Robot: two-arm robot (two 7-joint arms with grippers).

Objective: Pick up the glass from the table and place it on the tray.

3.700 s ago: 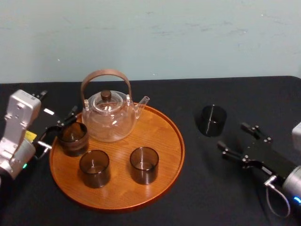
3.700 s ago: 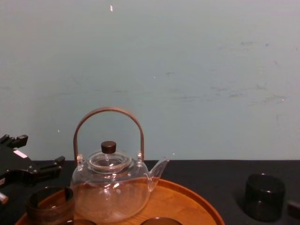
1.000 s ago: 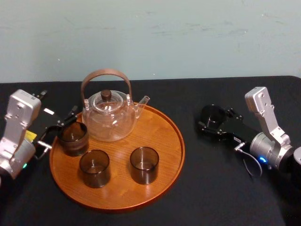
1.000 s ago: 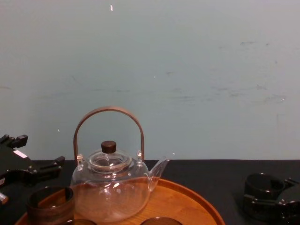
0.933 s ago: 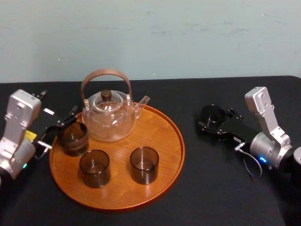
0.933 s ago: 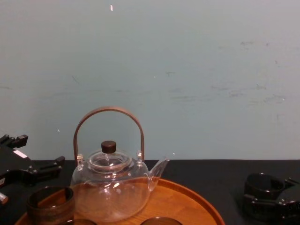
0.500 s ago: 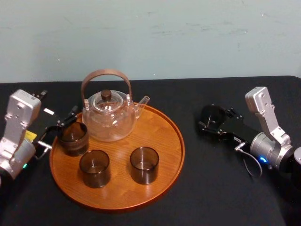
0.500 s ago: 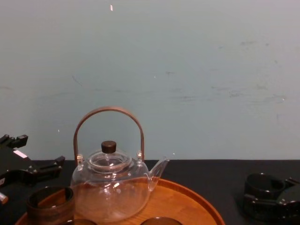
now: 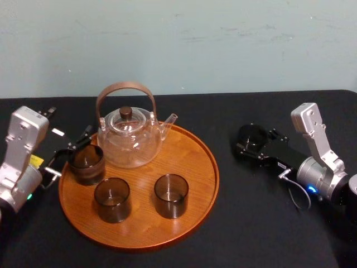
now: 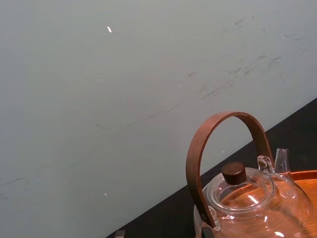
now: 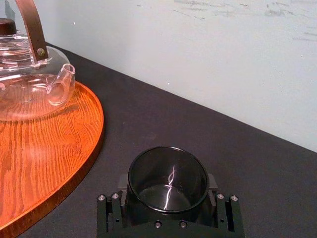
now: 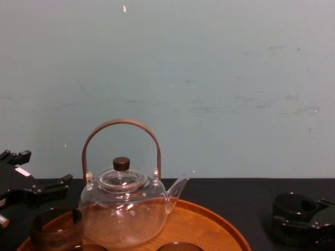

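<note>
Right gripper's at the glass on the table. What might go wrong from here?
A low carry by the right gripper could catch the glass on the raised rim of the tray. Its free space borders the teapot spout and a placed glass; either may get knocked. Left gripper idles at the tray's left edge.

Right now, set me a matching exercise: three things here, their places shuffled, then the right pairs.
1. lone dark glass cup
2. clear glass teapot with brown arched handle
3. left gripper

A. at the back of the round orange-brown wooden tray
B. open, by that tray's left rim
C. on the black table, clamped in the right gripper

Pairs: 1-C, 2-A, 3-B.
</note>
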